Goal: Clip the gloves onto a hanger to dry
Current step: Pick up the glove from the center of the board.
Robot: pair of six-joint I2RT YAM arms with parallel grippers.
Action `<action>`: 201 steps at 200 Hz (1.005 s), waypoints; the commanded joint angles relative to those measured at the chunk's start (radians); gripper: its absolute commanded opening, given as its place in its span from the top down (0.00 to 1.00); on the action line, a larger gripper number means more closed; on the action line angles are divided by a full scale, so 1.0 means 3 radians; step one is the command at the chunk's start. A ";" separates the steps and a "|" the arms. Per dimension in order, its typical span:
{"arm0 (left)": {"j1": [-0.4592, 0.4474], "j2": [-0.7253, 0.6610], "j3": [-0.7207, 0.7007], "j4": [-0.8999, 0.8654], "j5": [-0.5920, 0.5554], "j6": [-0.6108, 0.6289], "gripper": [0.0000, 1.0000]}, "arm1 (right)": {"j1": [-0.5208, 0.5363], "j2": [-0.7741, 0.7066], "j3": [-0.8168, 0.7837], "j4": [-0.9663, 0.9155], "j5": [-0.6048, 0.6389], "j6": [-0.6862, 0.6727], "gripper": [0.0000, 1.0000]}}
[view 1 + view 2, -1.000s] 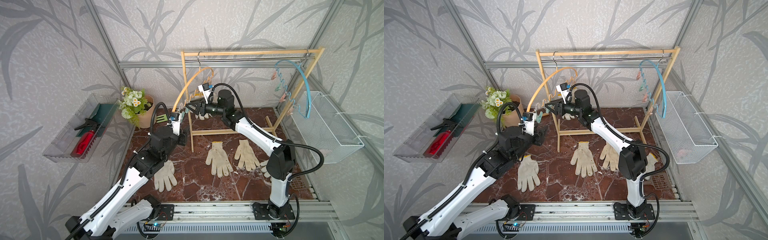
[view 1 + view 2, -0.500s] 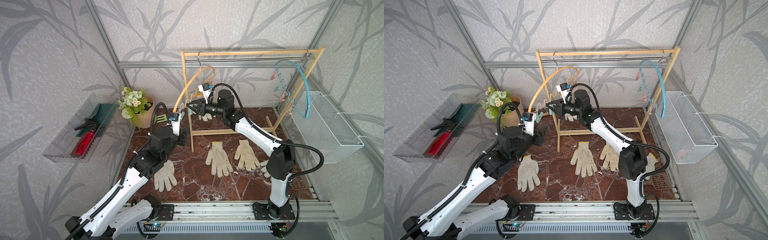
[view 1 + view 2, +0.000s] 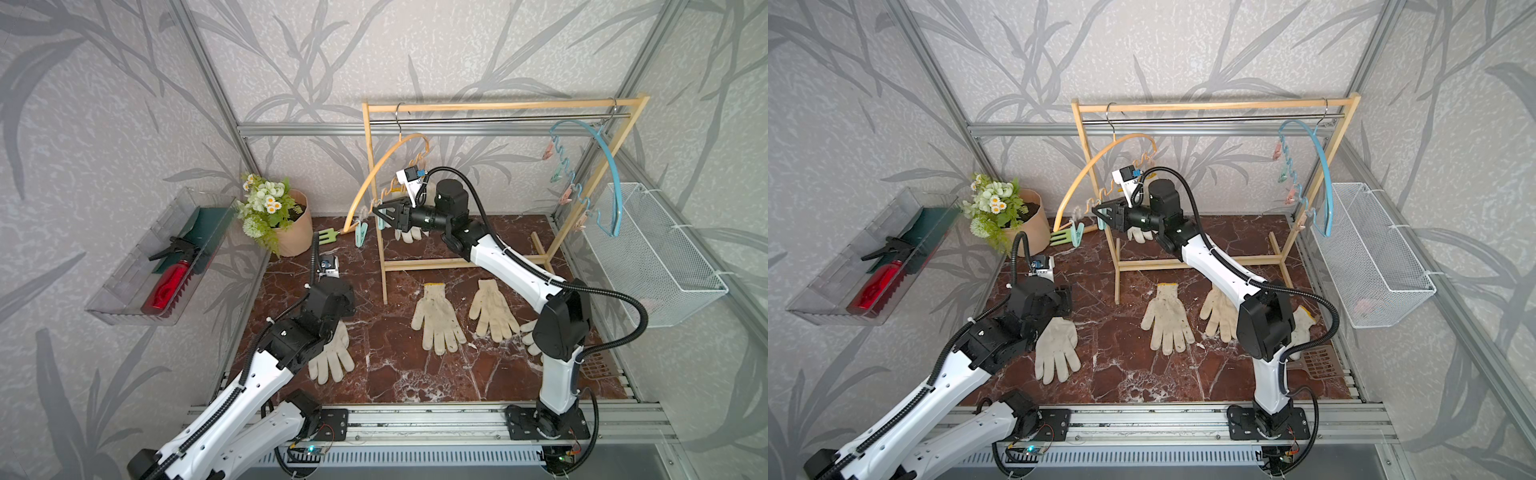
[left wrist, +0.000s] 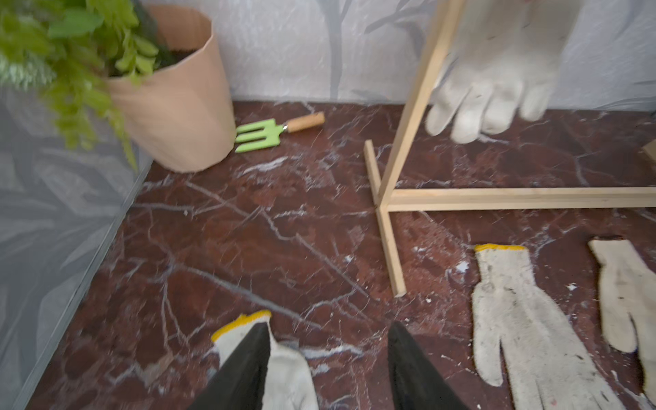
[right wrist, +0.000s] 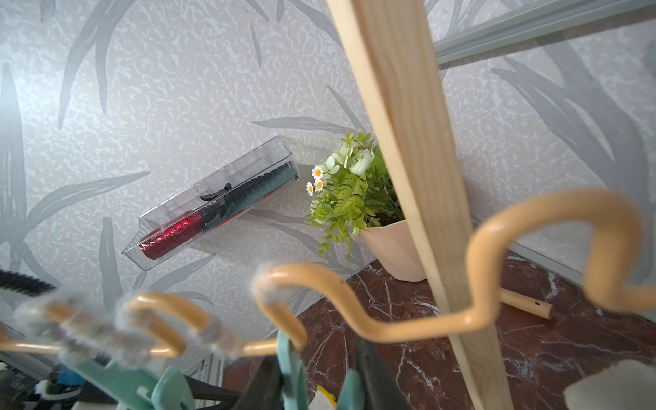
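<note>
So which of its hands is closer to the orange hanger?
Right. The right hand is up at the orange hanger, closed on a teal clip; the left hand is open, low over a glove on the floor, well away.

The rack [image 3: 498, 107] is bare pale wood, matt with a visible grain, standing on a glossy red-brown floor [image 3: 395, 374] that looks like marble veined with white. The gloves [image 3: 436, 318] lying in front of the rack are rough knitted cloth, matt and speckled with dirt. The orange hanger [image 5: 561, 202] on the rack has a smooth, faintly shiny coating. Its teal clip [image 5: 289, 369] looks like smooth plastic, and the basket [image 3: 665, 266] beside the rack is white-coated wire mesh.
</note>
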 commanded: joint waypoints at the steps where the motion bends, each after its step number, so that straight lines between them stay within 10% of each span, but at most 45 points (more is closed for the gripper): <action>1: 0.0109 0.0006 -0.0122 -0.0553 -0.0256 -0.0706 0.46 | 0.0009 -0.0041 0.0108 0.0077 -0.0025 0.0005 0.69; 117: 0.1413 0.0867 -0.0688 -0.0241 0.0917 -0.1009 0.46 | 0.0009 -0.0101 0.0069 0.0068 -0.0036 0.0005 0.69; 201: 0.1598 0.1811 -0.0504 -0.0004 0.1163 -0.0820 0.41 | 0.0009 -0.0093 0.0084 0.0060 -0.0030 -0.0010 0.69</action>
